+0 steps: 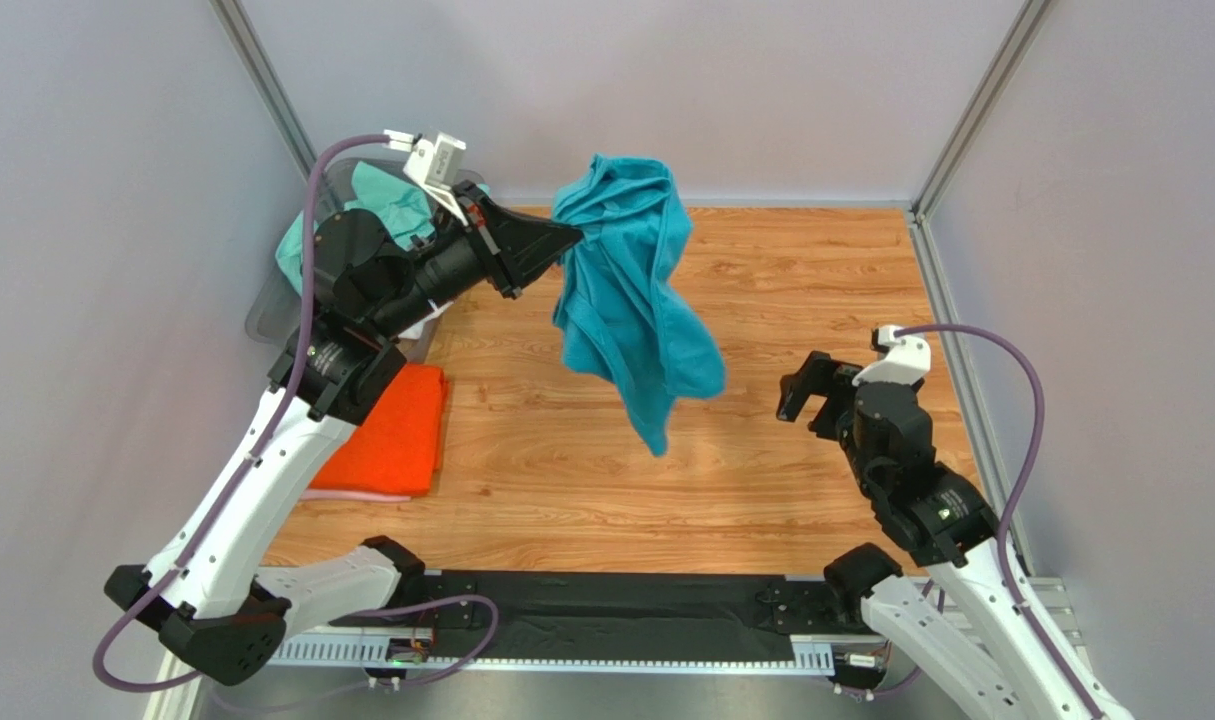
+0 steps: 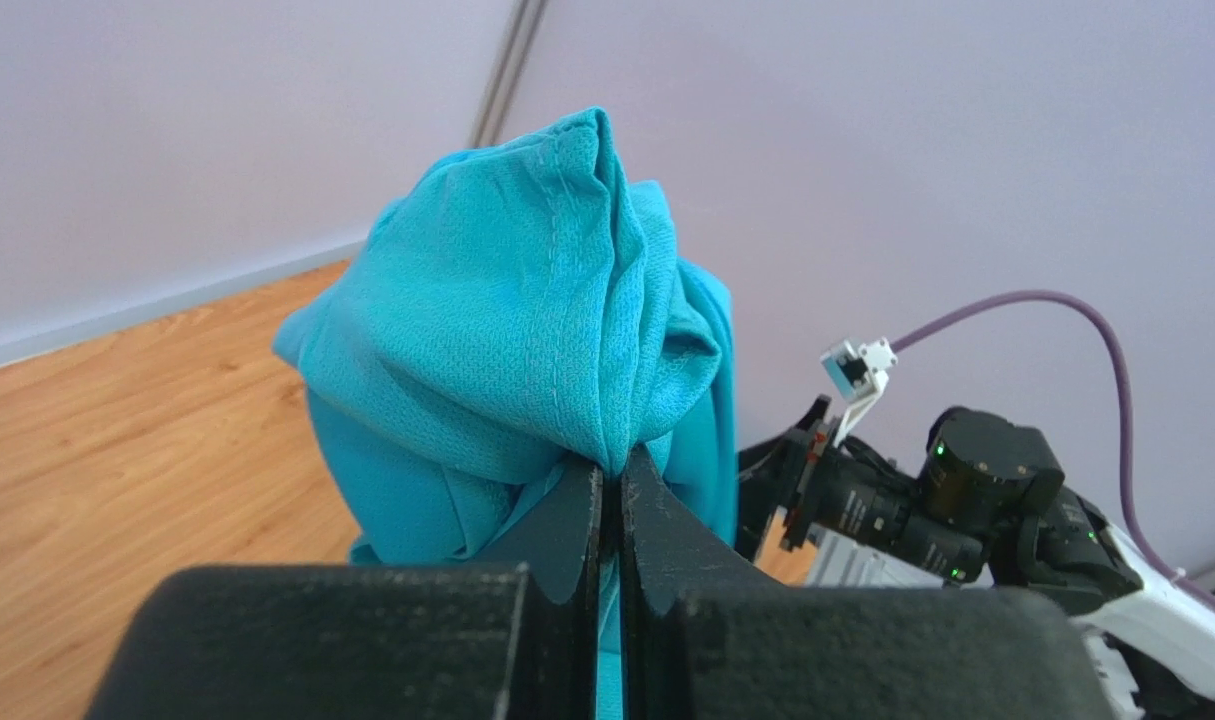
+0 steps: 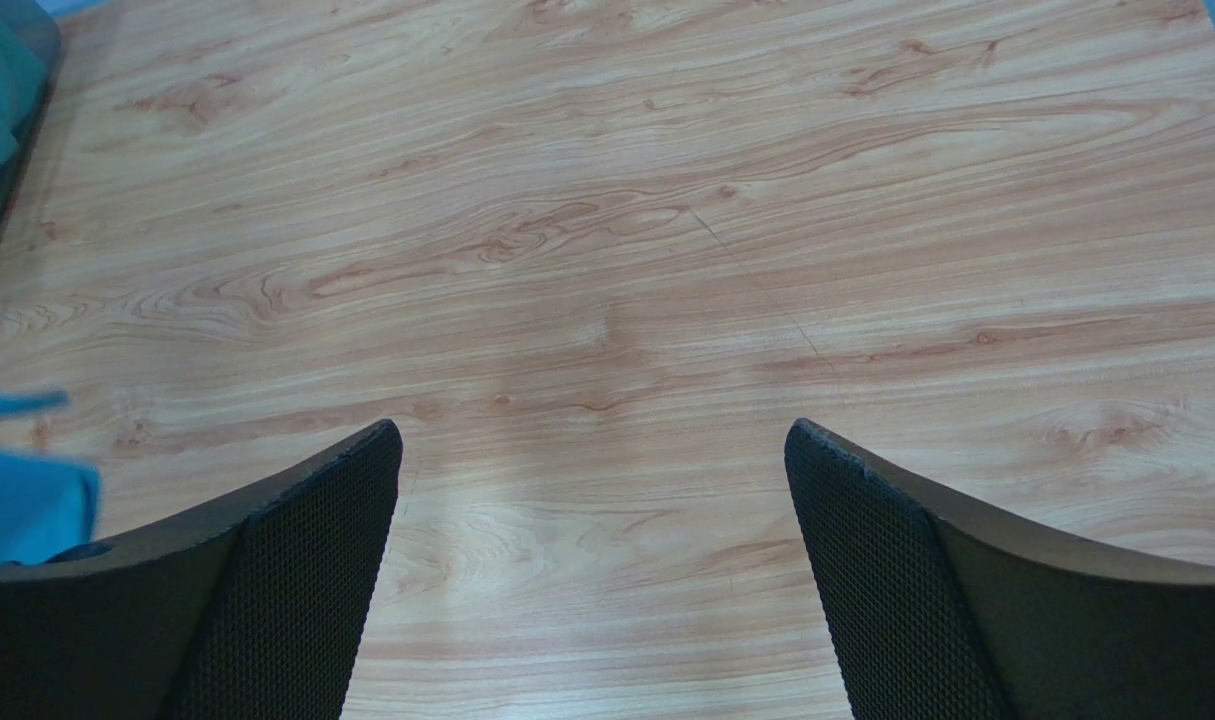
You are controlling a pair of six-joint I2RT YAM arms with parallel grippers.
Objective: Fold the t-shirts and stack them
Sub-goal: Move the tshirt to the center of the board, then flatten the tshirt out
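A teal-blue t-shirt (image 1: 628, 293) hangs bunched in the air above the middle of the table, pinched near its top by my left gripper (image 1: 573, 233), which is shut on the cloth (image 2: 523, 345). Its lower end dangles toward the wood. An orange t-shirt (image 1: 388, 432) lies folded flat on the table's left side, with a pale edge under it. A mint-green t-shirt (image 1: 380, 203) sits in the bin at the back left. My right gripper (image 1: 803, 393) hovers over the right of the table, open and empty, its fingers (image 3: 313, 525) spread wide above bare wood.
A clear grey plastic bin (image 1: 275, 308) stands at the back left behind the left arm. Grey walls close in the table on three sides. A black strip (image 1: 613, 608) runs along the near edge between the arm bases.
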